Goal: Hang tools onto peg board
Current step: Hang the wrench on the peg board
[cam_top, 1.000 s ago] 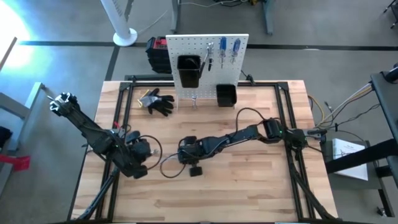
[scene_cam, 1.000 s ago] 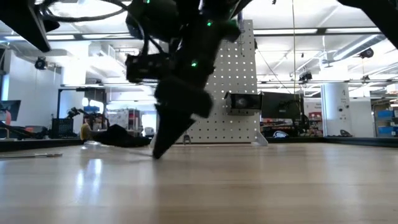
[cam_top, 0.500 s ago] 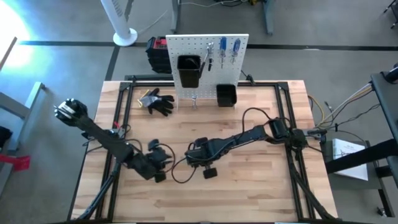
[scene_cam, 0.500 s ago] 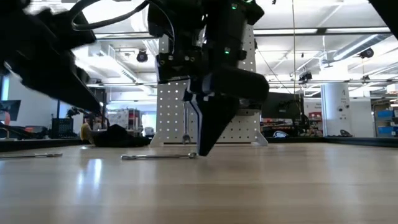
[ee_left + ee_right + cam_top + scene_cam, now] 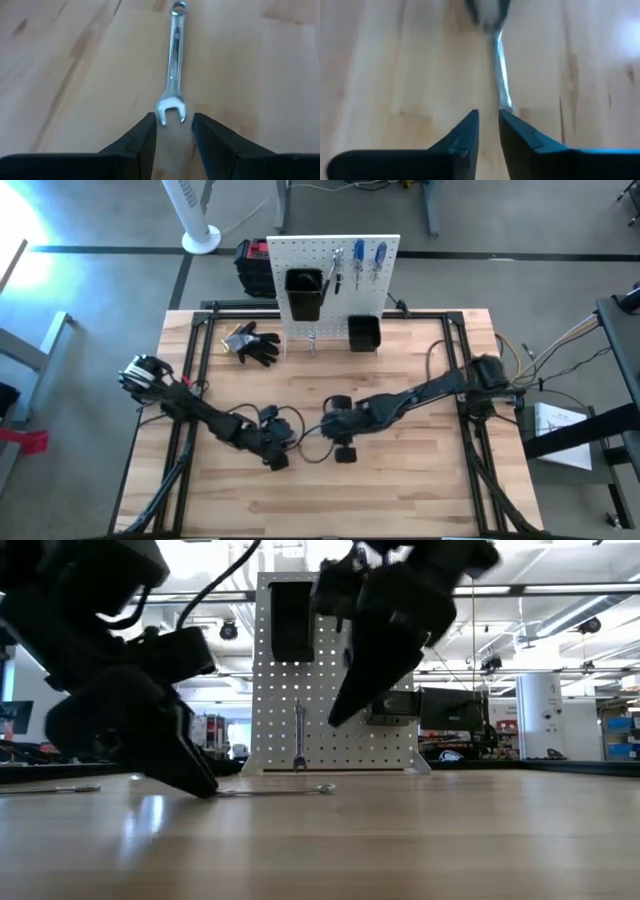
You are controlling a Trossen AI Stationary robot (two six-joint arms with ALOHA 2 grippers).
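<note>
Both arms had shifted rightward across the table (image 5: 400,480) since the earlier frame. Wrench (image 5: 173,70): flat on the wood between the grippers. Left gripper (image 5: 173,131): fingers narrowly parted, straddling its forked end. Right gripper (image 5: 488,129): fingers narrowly parted, holding nothing. Peg board (image 5: 320,285): upright at the table's far edge.

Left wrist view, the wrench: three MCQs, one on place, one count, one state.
1. The wrench lies: A flat on the tabletop; B on the floor; C hung on a hook.
2. Black bins on the peg board: A one; B two; C four.
3. Left gripper: A open; B shut on the wrench; C out of view.
Answers: A, bare wood shows all around it; B, the high view shows two; A, its fingers stand apart astride the wrench's open end.
</note>
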